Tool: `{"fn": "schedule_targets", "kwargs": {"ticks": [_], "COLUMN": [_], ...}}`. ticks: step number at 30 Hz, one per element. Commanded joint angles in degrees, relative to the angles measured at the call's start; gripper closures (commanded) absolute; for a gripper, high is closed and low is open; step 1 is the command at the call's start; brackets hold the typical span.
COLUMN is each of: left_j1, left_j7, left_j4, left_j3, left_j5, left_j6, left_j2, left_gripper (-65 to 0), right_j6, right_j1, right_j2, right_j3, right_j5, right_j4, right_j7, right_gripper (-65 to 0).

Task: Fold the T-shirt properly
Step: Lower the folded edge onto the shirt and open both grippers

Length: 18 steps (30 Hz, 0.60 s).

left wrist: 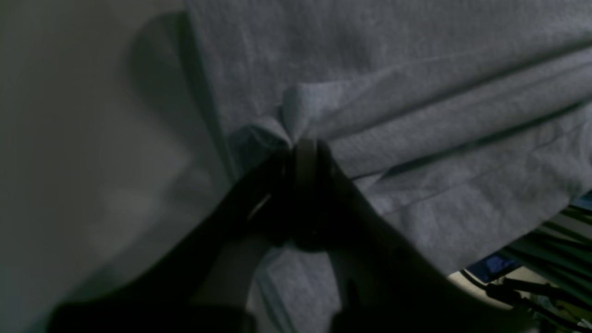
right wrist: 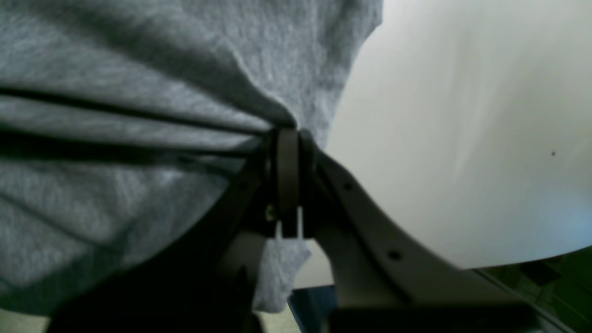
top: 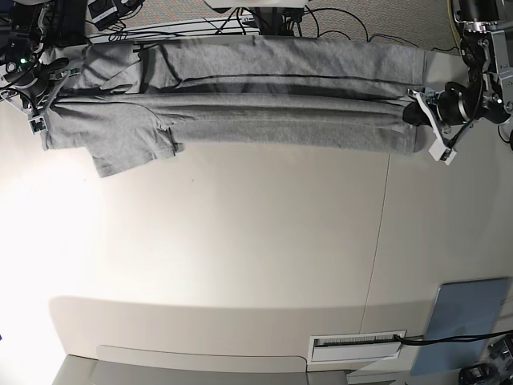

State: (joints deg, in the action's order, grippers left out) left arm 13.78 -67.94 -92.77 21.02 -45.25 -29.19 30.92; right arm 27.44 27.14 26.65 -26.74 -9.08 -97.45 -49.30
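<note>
Dark, closed jaws fill the foreground of both wrist views: the left tool point(left wrist: 305, 148) is clamped on a bunched corner of the large heather-grey short-sleeved cotton T-shirt point(top: 240, 104), and the right tool point(right wrist: 287, 138) is likewise pinched shut on a gathered wad of the same cloth, a small tab of fabric hanging below its fingers. In the base view the shirt is stretched taut between the two tools along the far edge of the pale, smooth desk point(top: 240, 257), doubled lengthwise into a long band with creases running from grip to grip; one sleeve flops out toward the near side close to the right tool, and the far layer seems to hang over the desk's back edge. The main risk, as I judge it, lies in the thin pinches: each tool holds only a small gather, so more tension could pull a corner free and collapse the fold. Uneven motion between the arms could skew the band, and the loose sleeve may drag or tuck crookedly. Fabric over the back edge could snag the black cables point(top: 337, 16) there. A flat blue-grey rectangular pad point(top: 469, 321) and a white slotted strip point(top: 357, 343) lie side by side at the near corner.
</note>
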Motion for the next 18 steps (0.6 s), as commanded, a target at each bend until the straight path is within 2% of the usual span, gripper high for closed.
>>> {"fn": "schedule_targets", "kwargs": {"ticks": [1,4,6,10,11,13,15,18], "left_j1": [-0.26,-0.26,-0.28,-0.26,-0.28,-0.28,-0.26,-0.31], "left_j7": [-0.24,-0.26,-0.66,-1.75,-2.51,-3.65,-3.65,-3.58], "left_j4": [-0.90,-0.90,-0.90,-0.90,-0.90,-0.90,-0.90,-0.90], "left_j3": [0.66,0.66,0.66,0.66,0.66,0.66,0.66,0.66], "left_j5": [1.29,-0.55,-1.55,-1.97,-1.97,-1.95,-1.92,-1.90], "left_j6": [0.59,0.57,0.55,-1.90,-2.38,-2.45,-2.43,-2.43], "left_j2": [2.29,3.43,4.04,4.50,4.50,4.52,4.52,4.72], "left_gripper": [0.0,0.0,-4.0,-25.6,-31.6,-41.1,-44.3,-44.3], "right_j6": [-1.57,-1.53,-0.81,1.99,1.99,1.77,1.05,-1.33], "right_j1": [0.00,0.00,-0.02,-0.50,-0.57,-0.66,-0.63,-0.66], "right_j2": [1.46,1.46,1.49,1.64,1.68,1.90,1.92,1.95], "right_j3": [-1.11,-1.11,-1.11,-1.11,-1.11,-1.14,-1.14,-1.14], "right_j5": [1.57,1.57,1.60,1.57,1.60,1.60,1.40,-0.31], "right_j4": [-0.70,-0.70,-0.70,-0.70,-0.70,-0.70,-0.70,-0.74], "right_j7": [-0.55,-0.24,-0.17,0.09,0.09,0.28,1.81,4.37], "right_gripper": [0.0,0.0,-2.1,-21.0,-23.9,-25.0,-25.0,-25.0]}}
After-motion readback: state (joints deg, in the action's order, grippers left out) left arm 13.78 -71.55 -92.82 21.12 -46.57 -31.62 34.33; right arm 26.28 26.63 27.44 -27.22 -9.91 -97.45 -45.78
